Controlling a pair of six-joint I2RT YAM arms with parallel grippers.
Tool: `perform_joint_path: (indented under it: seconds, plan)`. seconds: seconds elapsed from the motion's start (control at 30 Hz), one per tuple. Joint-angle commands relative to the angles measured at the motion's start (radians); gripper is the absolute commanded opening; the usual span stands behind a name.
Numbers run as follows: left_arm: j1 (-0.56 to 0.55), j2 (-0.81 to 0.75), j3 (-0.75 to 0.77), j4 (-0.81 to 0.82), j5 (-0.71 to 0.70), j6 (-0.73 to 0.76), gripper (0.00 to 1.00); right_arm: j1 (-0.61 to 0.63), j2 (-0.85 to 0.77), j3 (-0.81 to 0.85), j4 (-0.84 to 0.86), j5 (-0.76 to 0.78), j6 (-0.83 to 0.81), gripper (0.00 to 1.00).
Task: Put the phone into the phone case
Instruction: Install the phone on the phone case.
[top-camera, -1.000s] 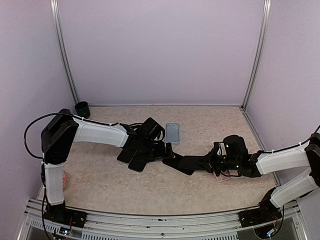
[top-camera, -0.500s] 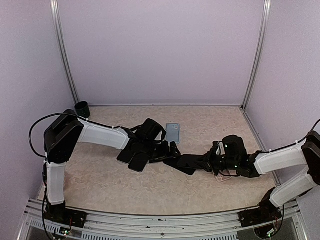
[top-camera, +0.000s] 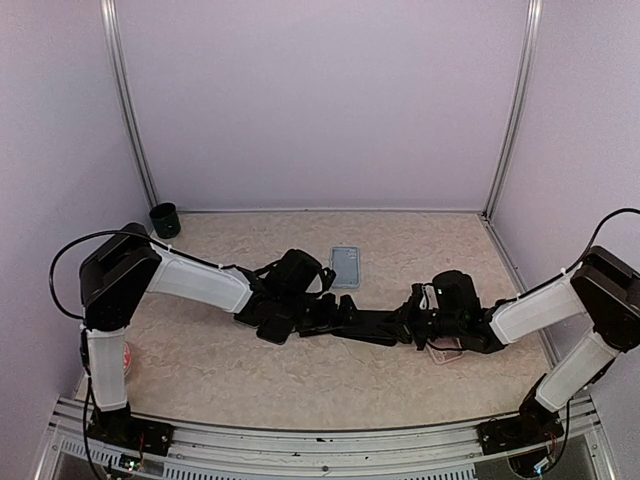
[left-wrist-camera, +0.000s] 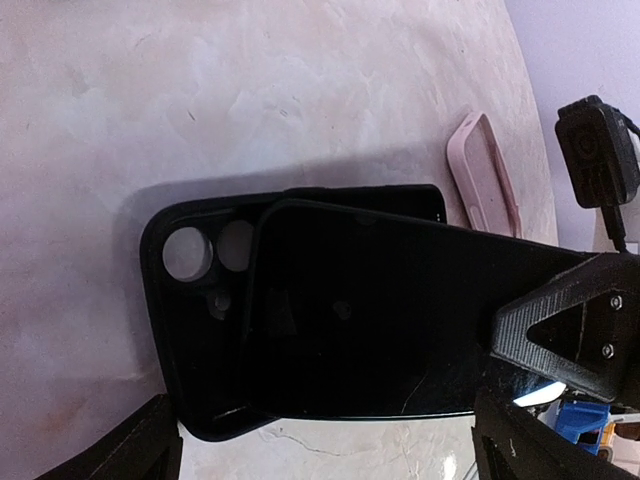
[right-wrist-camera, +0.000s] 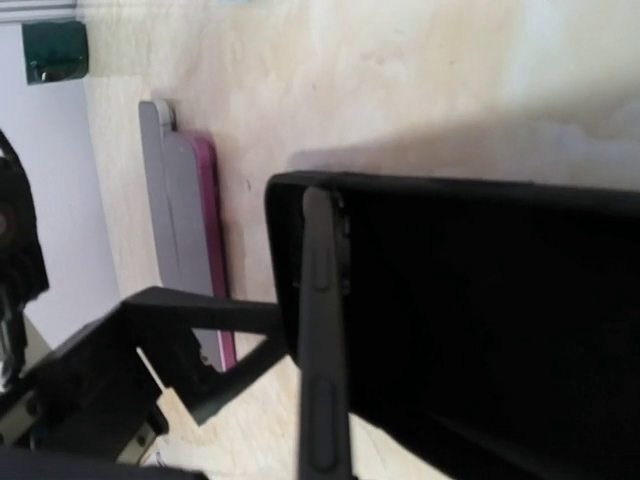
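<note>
The black phone case (left-wrist-camera: 195, 330) lies open side up on the table, its camera holes at its left end. The black phone (left-wrist-camera: 370, 320) is tilted over it, one edge inside the case. My right gripper (top-camera: 402, 325) is shut on the phone's (top-camera: 372, 324) right end. My left gripper (left-wrist-camera: 335, 452) hangs over the case (top-camera: 268, 328), jaws wide open with nothing between them. In the right wrist view the case's side wall (right-wrist-camera: 320, 340) with its buttons stands beside the phone (right-wrist-camera: 500, 320); that gripper's own fingers are hidden there.
A grey-blue phone-shaped slab (top-camera: 346, 266) lies just behind the two grippers. A pink case (left-wrist-camera: 485, 185) sits under the right arm (top-camera: 445, 351). A small dark cup (top-camera: 164, 218) stands at the back left corner. Lilac walls close in three sides.
My right arm has stretched leftward, carrying the phone onto the case. My left gripper has shifted slightly toward the near side and stays open.
</note>
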Motion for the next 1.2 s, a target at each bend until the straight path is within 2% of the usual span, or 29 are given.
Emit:
perform_joint_path:
  seconds: [0.0, 0.23, 0.67, 1.17]
  plan:
    - [-0.022, -0.032, -0.034, 0.022, 0.053, -0.015, 0.99, 0.007, 0.042, 0.027, 0.078, -0.040, 0.014, 0.00]
    - [-0.027, -0.069, -0.059, -0.018, -0.008, 0.009, 0.99, 0.006, 0.115, 0.061, 0.103, -0.142, -0.032, 0.00]
    - [0.037, -0.096, -0.043, -0.047, -0.073, 0.036, 0.99, -0.004, 0.246, 0.157, 0.064, -0.296, -0.187, 0.00]
    - [0.032, -0.012, 0.042, -0.049, -0.046, 0.043, 0.99, -0.006, 0.229, 0.185, -0.012, -0.320, -0.204, 0.00]
